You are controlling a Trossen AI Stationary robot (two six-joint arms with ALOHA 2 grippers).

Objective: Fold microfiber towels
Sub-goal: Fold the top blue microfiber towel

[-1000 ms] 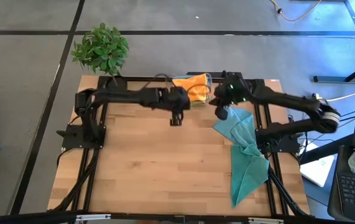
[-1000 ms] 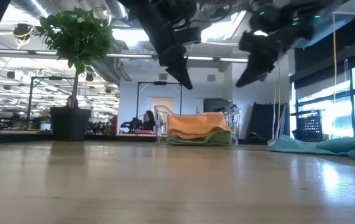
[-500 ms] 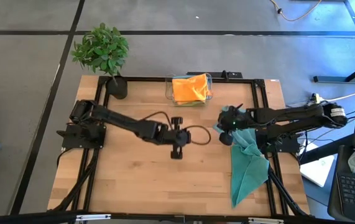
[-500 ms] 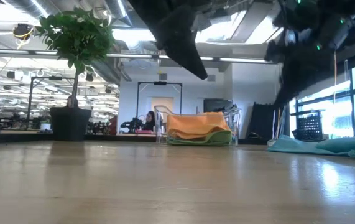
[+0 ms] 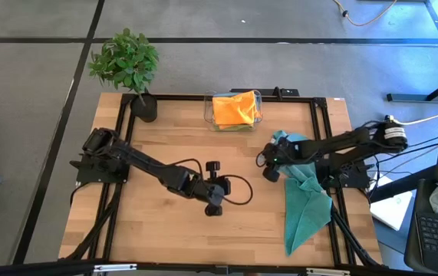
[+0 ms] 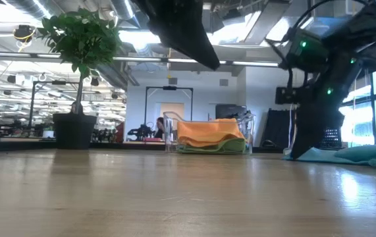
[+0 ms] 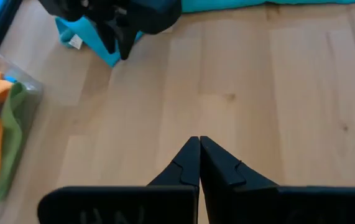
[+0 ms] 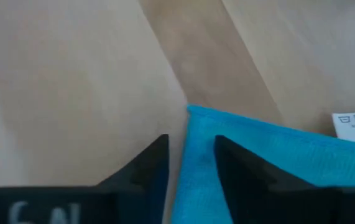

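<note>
Fingers of the right gripper stand apart around a corner of the teal towel; they should close squarely on it. Left gripper, fingers together, waits over the bare table.

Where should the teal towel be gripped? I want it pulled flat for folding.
Judging by its pose, take the teal towel at its free corner, coming from the open table side: that corner lies flat, and the right gripper already straddles it.

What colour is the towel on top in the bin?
Orange towel, clearest in the high view.
</note>
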